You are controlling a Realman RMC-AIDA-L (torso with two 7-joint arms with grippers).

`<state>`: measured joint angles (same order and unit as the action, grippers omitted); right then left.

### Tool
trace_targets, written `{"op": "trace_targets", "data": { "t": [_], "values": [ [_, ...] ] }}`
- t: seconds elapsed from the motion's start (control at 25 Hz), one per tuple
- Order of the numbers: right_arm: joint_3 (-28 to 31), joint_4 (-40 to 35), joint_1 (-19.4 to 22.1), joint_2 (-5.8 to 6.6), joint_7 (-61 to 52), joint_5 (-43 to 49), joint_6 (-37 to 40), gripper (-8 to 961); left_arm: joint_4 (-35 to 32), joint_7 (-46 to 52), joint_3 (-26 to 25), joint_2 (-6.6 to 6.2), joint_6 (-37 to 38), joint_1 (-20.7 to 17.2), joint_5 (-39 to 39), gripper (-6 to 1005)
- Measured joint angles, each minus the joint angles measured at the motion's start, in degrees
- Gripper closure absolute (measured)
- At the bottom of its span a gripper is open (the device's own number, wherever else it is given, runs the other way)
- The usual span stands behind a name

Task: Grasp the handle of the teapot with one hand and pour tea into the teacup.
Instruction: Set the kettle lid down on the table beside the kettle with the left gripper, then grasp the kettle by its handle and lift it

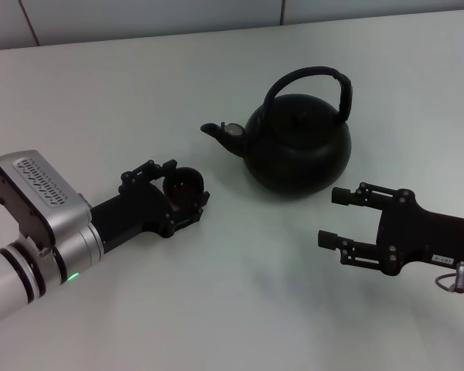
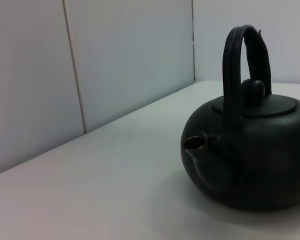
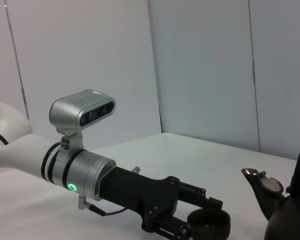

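Black teacup [image 1: 184, 185] clenched in left pincer [image 1: 187, 190]; right pincer [image 1: 334, 218] released nr teapot [image 1: 298, 144].

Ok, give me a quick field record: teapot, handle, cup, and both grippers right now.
teapot: upright on the table, spout toward the robot's left
handle: raised, nothing gripping it
teacup: between the left gripper's fingers
left gripper: shut on the teacup, left of the spout
right gripper: open, beside the teapot, apart from it

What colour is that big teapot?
Glossy black all over, the teapot shows best in the head view.
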<state>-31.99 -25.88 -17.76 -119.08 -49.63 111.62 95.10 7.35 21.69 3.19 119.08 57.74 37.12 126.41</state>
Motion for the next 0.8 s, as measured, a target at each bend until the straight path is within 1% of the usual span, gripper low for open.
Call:
{"op": "trace_targets", "data": {
  "t": [0.32, 0.48, 0.56, 0.64, 0.68, 0.8],
  "values": [
    [0.0, 0.0, -0.1, -0.09, -0.2, 0.0, 0.0, 240, 0.0, 0.0, -0.1, 0.0, -0.2, 0.2, -0.1, 197],
    [0.0, 0.0, -0.1, -0.09, -0.2, 0.0, 0.0, 245, -0.2, 0.1, -0.5, -0.29, 2.1, -0.3, -0.1, 194],
    [0.0, 0.0, -0.1, -0.09, -0.2, 0.0, 0.0, 248, -1.1, 0.5, -0.6, -0.65, 5.3, -1.3, -0.1, 194],
    [0.1, 0.0, -0.1, -0.09, -0.2, 0.0, -0.1, 252, -3.8, 1.7, -0.6, -1.0, 11.9, -3.2, -0.1, 194],
    [0.3, 0.0, -0.1, -0.09, -0.2, 0.0, -0.1, 253, -6.7, 3.9, -0.5, -1.05, 16.7, -4.7, 0.0, 194],
    [0.5, 0.0, -0.1, -0.09, -0.2, 0.0, 0.0, 258, -14.2, 10.2, 0.8, -1.05, 26.2, -7.7, 0.2, 194]
  ]
}}
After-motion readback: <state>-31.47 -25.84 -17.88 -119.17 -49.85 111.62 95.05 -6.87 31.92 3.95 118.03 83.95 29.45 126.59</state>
